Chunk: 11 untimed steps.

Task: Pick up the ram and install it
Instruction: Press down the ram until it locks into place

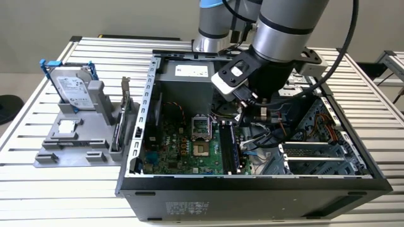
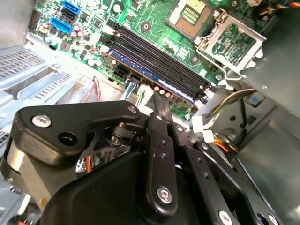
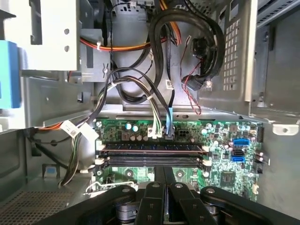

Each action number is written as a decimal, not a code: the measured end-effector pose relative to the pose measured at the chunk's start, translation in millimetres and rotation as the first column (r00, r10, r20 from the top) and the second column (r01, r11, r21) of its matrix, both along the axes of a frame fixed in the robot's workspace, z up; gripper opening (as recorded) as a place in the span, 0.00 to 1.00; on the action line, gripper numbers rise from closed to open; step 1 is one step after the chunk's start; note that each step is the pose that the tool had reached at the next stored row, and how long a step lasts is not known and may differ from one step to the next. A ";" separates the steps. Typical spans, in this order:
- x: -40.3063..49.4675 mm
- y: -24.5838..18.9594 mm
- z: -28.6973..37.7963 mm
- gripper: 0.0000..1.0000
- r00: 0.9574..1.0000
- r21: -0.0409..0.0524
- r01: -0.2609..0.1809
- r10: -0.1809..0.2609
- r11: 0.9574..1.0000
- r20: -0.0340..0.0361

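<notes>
The ram (image 2: 154, 77) is a long dark blue stick standing in the memory slot at the motherboard's edge, beside the empty black slots; it also shows as the ram (image 3: 152, 147) and the ram (image 1: 231, 146). My gripper (image 2: 157, 96) hangs just above its middle inside the open computer case (image 1: 136, 142). Its black fingers (image 3: 154, 199) stand close together with nothing between them. Whether the tips touch the stick's top edge I cannot tell. In the exterior view the gripper (image 1: 247, 113) reaches down over the board's right side.
A CPU socket (image 1: 198, 125) lies left of the slots. Bundled cables (image 3: 159, 108) and a metal drive cage (image 1: 312, 158) crowd the case's right half. Outside, a grey fixture (image 1: 69, 151) holds a silver hard drive (image 1: 73, 87) and an upright expansion card (image 1: 126, 101).
</notes>
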State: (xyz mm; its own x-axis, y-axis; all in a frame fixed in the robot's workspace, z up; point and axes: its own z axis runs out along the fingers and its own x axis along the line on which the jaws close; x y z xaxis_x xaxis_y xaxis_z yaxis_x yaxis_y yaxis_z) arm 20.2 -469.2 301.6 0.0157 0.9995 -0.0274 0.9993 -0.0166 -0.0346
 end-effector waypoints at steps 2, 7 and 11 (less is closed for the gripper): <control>0.0 0.0 4.8 0.00 1.000 0.000 0.000 0.000 1.000 -0.002; 0.0 0.0 18.2 0.00 1.000 0.001 0.000 0.000 1.000 -0.005; 0.0 0.0 18.8 0.00 1.000 0.001 0.000 0.000 1.000 -0.005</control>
State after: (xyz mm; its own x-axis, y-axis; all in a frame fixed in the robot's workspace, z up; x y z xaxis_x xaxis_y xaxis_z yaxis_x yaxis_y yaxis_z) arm 20.2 -469.1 320.5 0.0155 0.9995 -0.0263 0.9991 -0.0165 -0.0401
